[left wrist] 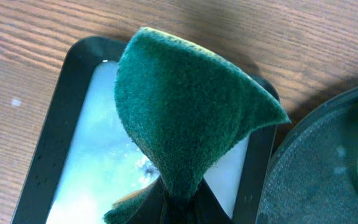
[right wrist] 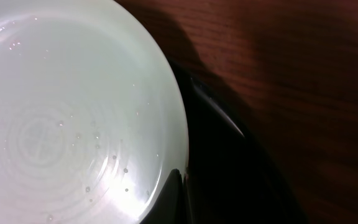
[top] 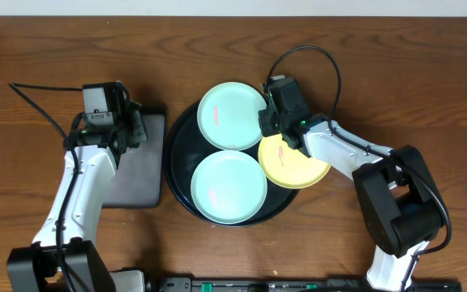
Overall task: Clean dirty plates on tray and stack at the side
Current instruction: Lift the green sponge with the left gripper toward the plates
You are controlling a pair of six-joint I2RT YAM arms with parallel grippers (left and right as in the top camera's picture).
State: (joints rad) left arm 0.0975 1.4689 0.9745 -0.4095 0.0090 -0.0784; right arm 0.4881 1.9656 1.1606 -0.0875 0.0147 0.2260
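Wooden worktop (top: 23,65): left jaws pinch the sponge (left wrist: 185,106), right jaws pressed together at the rim of a mint plate (top: 232,115); scrubbing likely next, sponge brought across.

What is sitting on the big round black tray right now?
The upper mint plate and lower mint plate lie on the round tray; the yellow plate overhangs its right rim. The right gripper hides where the upper and yellow plates meet.

Plates (top: 232,115) crowd the tray (top: 177,154); right arm (top: 339,150) blocks one side.
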